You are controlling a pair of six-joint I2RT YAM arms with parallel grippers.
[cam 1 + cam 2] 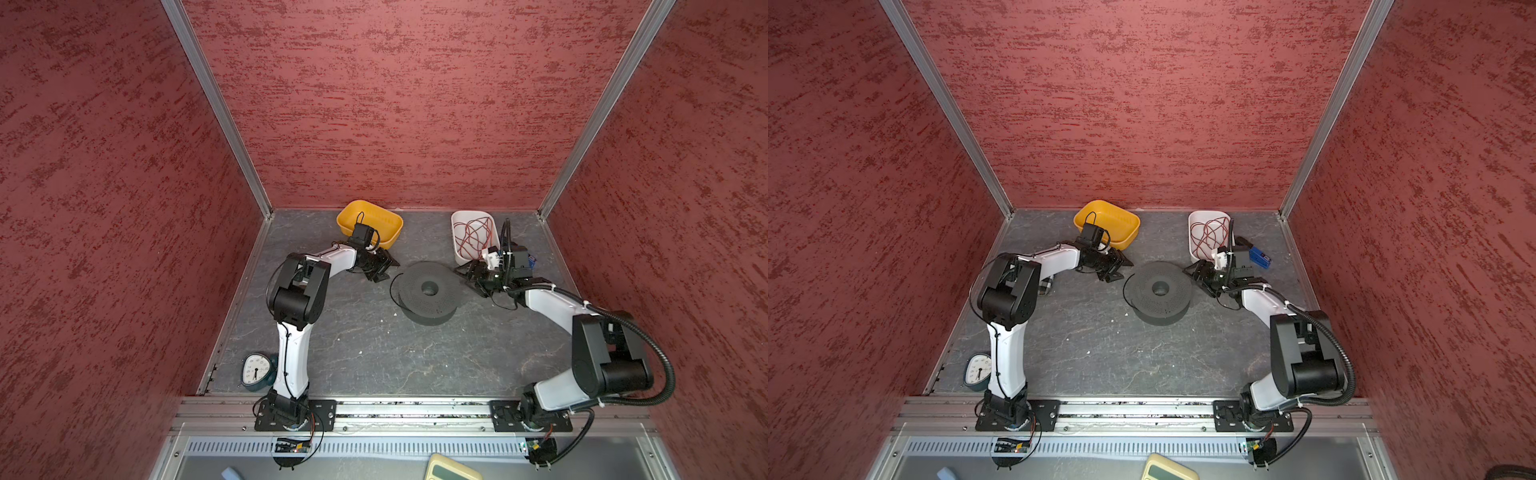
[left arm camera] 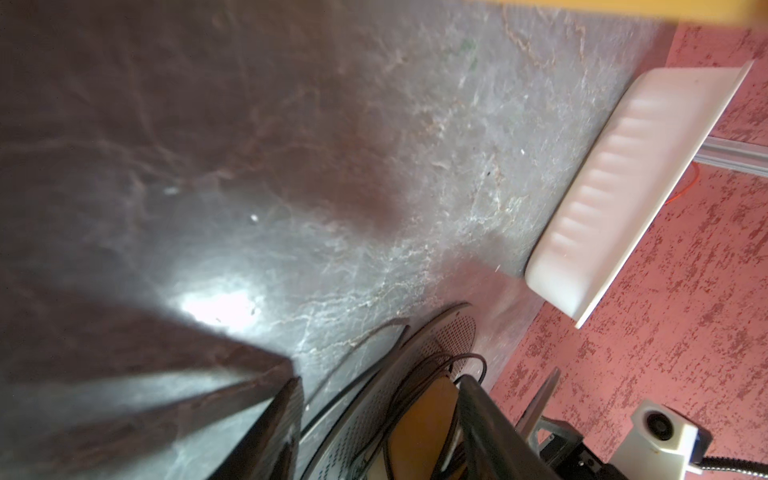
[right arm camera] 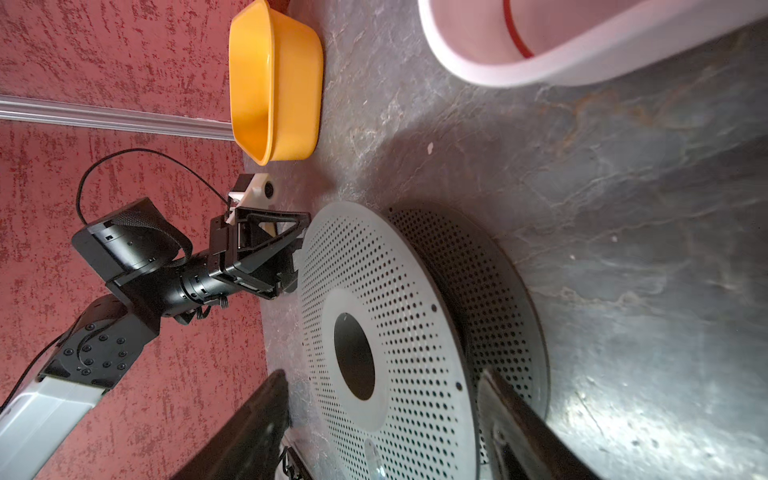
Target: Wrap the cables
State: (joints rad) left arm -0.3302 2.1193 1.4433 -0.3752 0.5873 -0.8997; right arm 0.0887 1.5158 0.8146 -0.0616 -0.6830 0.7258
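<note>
A grey perforated spool [image 1: 430,299] [image 1: 1158,299] lies flat mid-table. The thin black cable [image 1: 392,287] bows out from its left rim. In the left wrist view its loops [image 2: 419,370] lie round the tan hub between the flanges [image 2: 457,336]. My left gripper [image 1: 390,272] [image 2: 382,419] is open at the spool's left rim, jaws on either side of the flange edge and the cable loops. My right gripper [image 1: 467,278] [image 3: 386,432] is open at the right rim. It straddles the upper flange [image 3: 395,291], and a gap shows beside one finger [image 3: 249,428].
A yellow bin [image 1: 370,220] stands behind the left gripper. A white bin [image 1: 473,237] with red wires sits behind the right one, and a small blue item [image 1: 1260,257] lies beside that arm. A clock [image 1: 255,370] stands by the left arm's base. Red walls enclose the table.
</note>
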